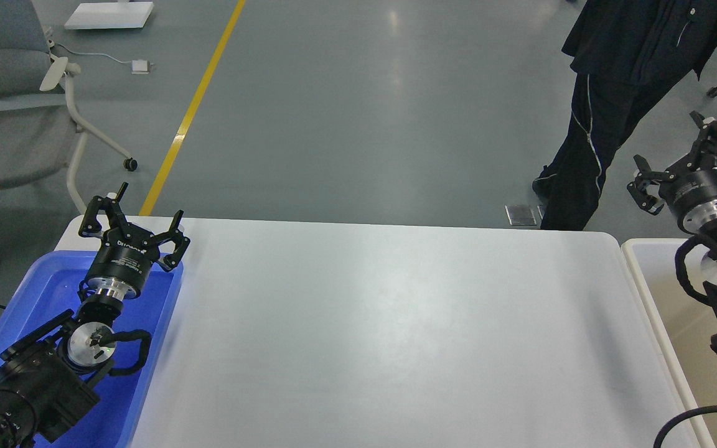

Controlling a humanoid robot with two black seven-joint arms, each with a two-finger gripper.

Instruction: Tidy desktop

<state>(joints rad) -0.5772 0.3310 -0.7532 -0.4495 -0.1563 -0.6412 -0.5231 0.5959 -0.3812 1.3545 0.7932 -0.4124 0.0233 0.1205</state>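
The white desktop point(383, 323) fills the middle of the head view, with nothing lying on its visible surface. My left gripper point(151, 200) is open and empty, held over the far end of the blue tray point(41, 274) at the desktop's far left corner. My right gripper point(666, 137) is open and empty, raised above the far end of the beige-white bin point(635, 261), just past the desktop's far right corner.
The blue tray lies along the left edge under my left arm. The bin stands against the right edge. A person in dark clothes point(607, 124) stands just beyond the far right corner. A grey chair point(10, 93) stands at the far left.
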